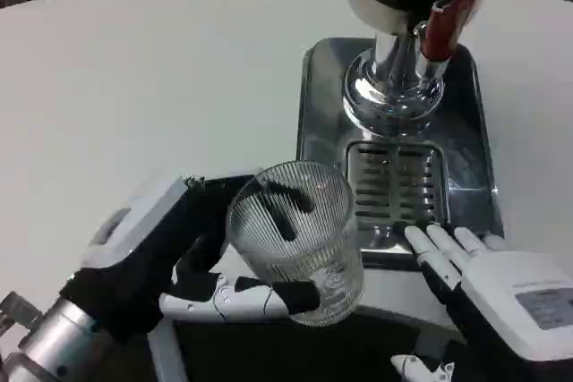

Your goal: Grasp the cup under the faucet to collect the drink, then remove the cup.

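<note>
A ribbed clear cup (297, 237) is gripped by the left hand (192, 257), fingers wrapped around its wall, and held upright just beside the silver drip tray (322, 96). The right hand (488, 288) is held empty, fingers spread, its fingertips (436, 241) at the tray's near edge. The red-handled faucet (443, 24) is seen beyond both hands.

No text, brand or number can be read. The back of the right hand (510, 297), at near right, carries a grey label (548, 304) with lines of print too small and blurred to make out. The ribbed glass cup (300, 239), near the centre, bears faint pale markings low on its wall, likewise illegible.
</note>
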Tool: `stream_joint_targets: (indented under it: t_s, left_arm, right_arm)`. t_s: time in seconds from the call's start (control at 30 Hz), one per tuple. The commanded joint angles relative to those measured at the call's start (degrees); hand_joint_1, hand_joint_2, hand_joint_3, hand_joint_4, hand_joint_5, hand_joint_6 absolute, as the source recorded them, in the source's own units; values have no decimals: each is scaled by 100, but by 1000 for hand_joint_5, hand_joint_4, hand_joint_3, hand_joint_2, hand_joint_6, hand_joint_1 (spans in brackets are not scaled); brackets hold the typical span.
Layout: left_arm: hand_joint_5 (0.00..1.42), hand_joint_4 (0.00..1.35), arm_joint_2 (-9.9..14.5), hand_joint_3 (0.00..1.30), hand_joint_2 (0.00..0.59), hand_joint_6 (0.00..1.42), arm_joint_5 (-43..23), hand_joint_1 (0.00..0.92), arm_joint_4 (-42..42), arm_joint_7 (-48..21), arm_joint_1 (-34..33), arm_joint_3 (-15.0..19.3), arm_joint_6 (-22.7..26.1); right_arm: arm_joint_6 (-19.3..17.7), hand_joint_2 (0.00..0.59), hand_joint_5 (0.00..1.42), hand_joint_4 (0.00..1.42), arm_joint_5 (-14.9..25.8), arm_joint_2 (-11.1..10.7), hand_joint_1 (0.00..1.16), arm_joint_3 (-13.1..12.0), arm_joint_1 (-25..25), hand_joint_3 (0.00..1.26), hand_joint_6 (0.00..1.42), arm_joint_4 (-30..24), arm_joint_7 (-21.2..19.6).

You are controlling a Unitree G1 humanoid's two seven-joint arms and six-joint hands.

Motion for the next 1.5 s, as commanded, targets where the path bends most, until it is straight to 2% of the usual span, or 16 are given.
stream_joint_targets:
  t_s: [0.03, 0.43, 0.97, 1.17, 1.5]
  left_arm:
    - [1390, 1196, -15, 1050, 161, 1424, -83, 439, -122, 3, 50, 50, -10]
    - [1390, 1196, -15, 1050, 161, 1424, -63, 439, -162, 6, 82, 55, -1]
    - [1390, 1196, -117, 1050, 156, 1424, 17, 433, 45, 57, -198, -3, 40]
    - [1390, 1196, -151, 1050, 155, 1424, 155, 431, 248, 112, -376, -18, 52]
    - [1390, 1196, -264, 1050, 153, 1424, 607, 435, 1016, 361, -1063, -134, 75]
  right_arm:
    - [24, 401, 0, 0, 28, 10, 290, -21, 82, 0, 0, -53, 72]
    - [29, 404, 0, 0, 58, 14, 291, -60, 135, 0, 0, -92, 75]
    - [19, 404, 0, 0, 141, 19, 291, -320, 419, 0, 0, -327, 60]
    - [1, 404, 0, 0, 202, 28, 291, -408, 513, 0, 0, -375, 38]
    - [-70, 404, 0, 0, 396, 5, 291, -690, 726, 0, 0, -495, -69]
